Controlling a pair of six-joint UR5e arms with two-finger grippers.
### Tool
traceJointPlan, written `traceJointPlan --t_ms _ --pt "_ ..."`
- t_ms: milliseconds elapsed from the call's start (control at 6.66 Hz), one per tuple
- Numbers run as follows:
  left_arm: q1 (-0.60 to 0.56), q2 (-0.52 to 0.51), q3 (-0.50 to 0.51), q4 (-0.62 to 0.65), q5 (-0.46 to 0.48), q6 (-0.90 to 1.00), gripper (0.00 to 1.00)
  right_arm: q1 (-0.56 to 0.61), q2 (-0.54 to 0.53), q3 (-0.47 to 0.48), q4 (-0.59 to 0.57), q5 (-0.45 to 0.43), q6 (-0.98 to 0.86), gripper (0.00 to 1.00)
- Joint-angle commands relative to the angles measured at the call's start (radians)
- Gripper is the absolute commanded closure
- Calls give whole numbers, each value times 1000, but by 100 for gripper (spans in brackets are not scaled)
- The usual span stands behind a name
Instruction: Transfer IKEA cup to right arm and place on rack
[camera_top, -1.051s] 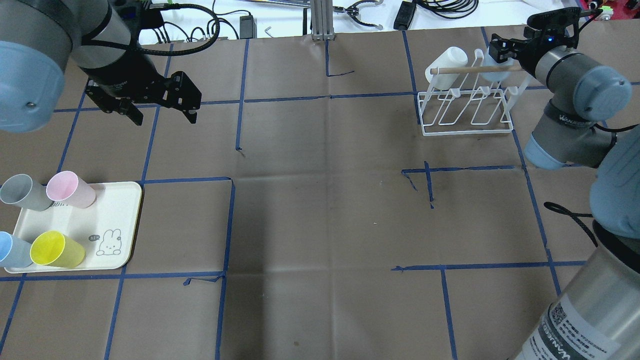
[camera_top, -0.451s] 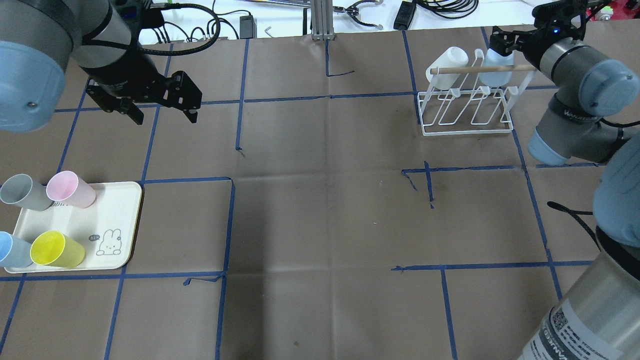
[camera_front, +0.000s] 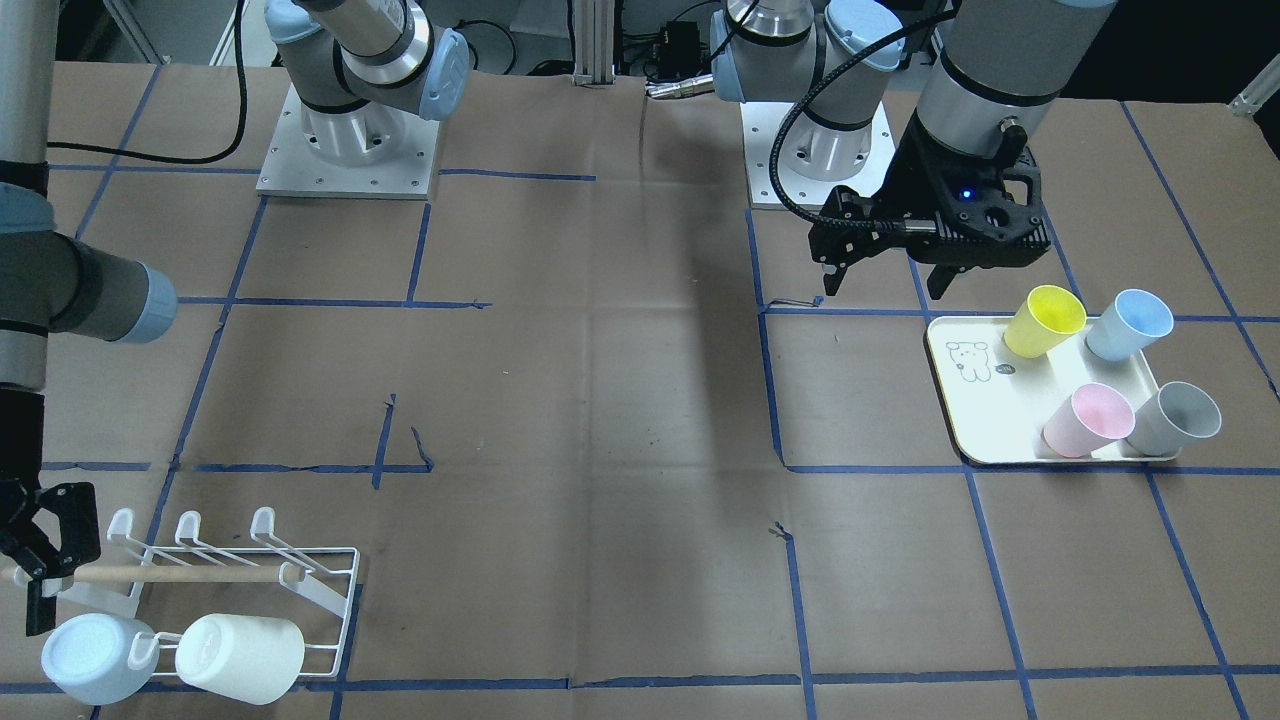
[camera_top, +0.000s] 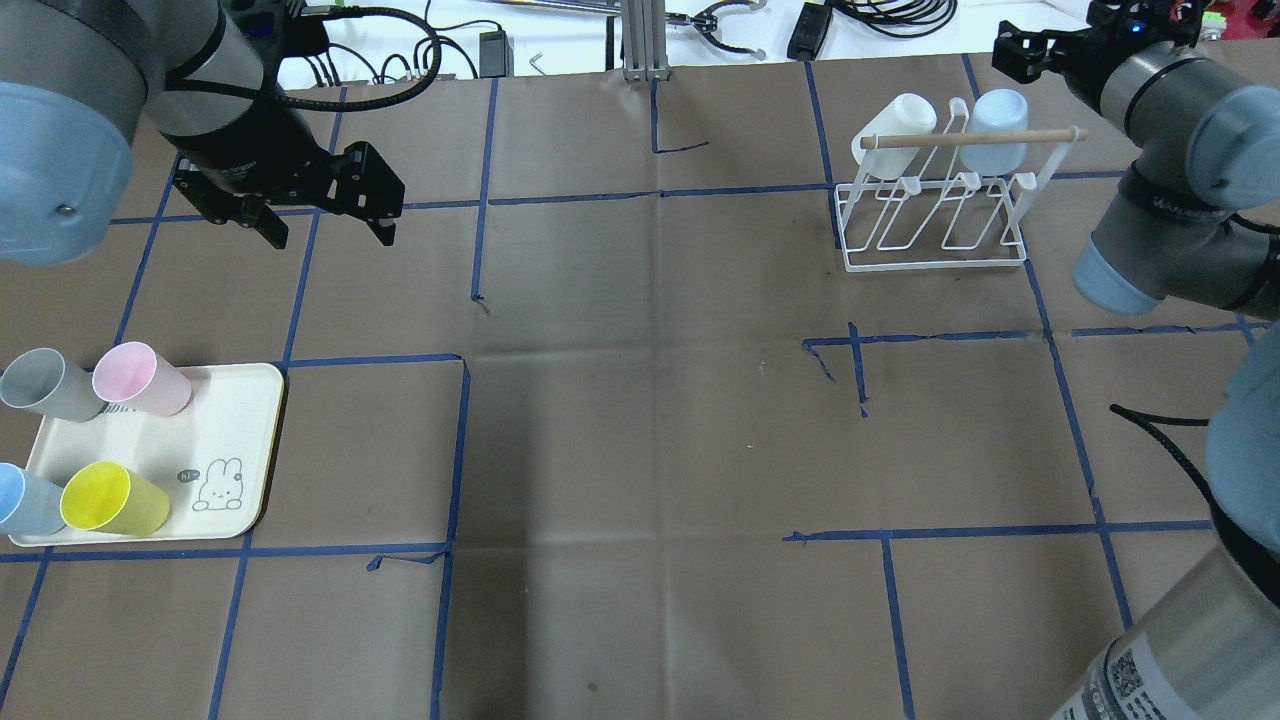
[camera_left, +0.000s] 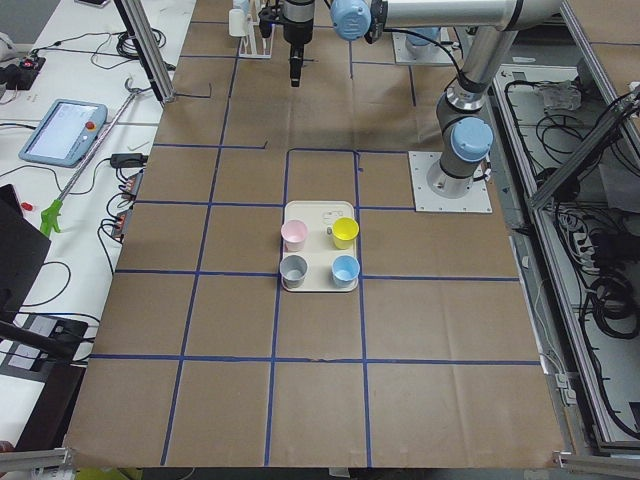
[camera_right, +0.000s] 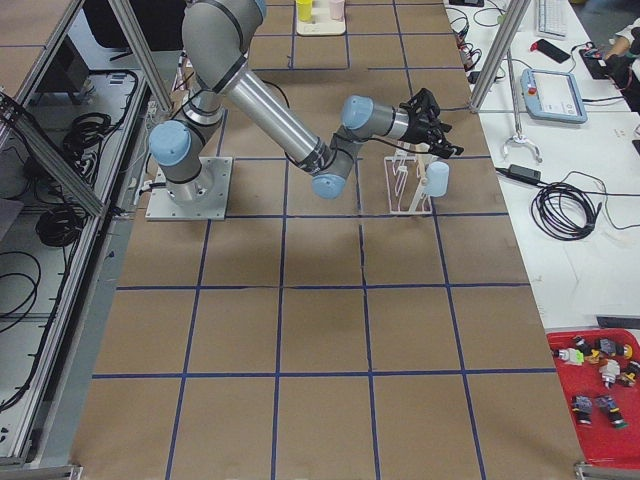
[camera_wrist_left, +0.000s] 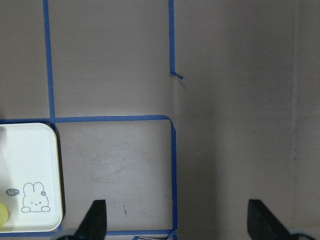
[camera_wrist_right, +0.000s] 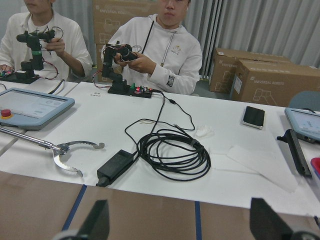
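Four cups (camera_top: 140, 378) crowd the tray (camera_top: 230, 420), two sit on the rack (camera_top: 940, 140); both jaws gape empty.

Table (camera_top: 650, 420) layout, left and right taken as the robot's own.

- Tray (camera_top: 238, 420): near-left area of the table.
- Four cups stand on the tray's left part, in two rows. Far row: far-left cup (camera_top: 45, 385) and far-right cup (camera_top: 140, 378), touching. Near row: near-left cup (camera_top: 22, 500) and near-right cup (camera_top: 112, 498), touching.
- Rack (camera_top: 936, 265): far-right area, well apart from the tray.
- Dowel bar (camera_top: 970, 139) runs left to right across the rack's top.
- Two cups hang on the rack's far row, behind the bar: left rack cup (camera_top: 895, 122) and right rack cup (camera_top: 997, 112), side by side.
- Left gripper (camera_top: 328, 236): above the table's near-left area, right of the tray.
- Right gripper (camera_top: 1015, 55): beyond the rack, near the table's far edge.
- Bench (camera_wrist_right: 165, 190): beyond the far edge, with a cable coil (camera_wrist_right: 172, 155) on it.
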Motion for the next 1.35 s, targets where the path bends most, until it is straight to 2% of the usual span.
traceJointPlan --t_ms 0,300,451,751,901,1051,1202 --pt "0 -4 0 -7 3 0 1 3 -208 0 427 -8 11 0" --pt "-2 -26 0 -9 4 2 1 26 -361 -6 893 -12 11 0" --pt "-2 -31 -2 -9 4 2 1 67 -398 -52 1110 -44 11 0" --pt "-2 -37 -2 -9 3 2 1 122 -436 -86 1429 -186 1 0" --pt "-2 -35 -2 -9 3 2 1 171 -439 -92 1577 -243 12 0" --pt "-2 -32 -2 -9 3 3 1 246 -439 -111 1646 -290 36 0" --pt "-2 -31 -2 -8 3 3 1 323 -438 -120 1650 -381 123 0"
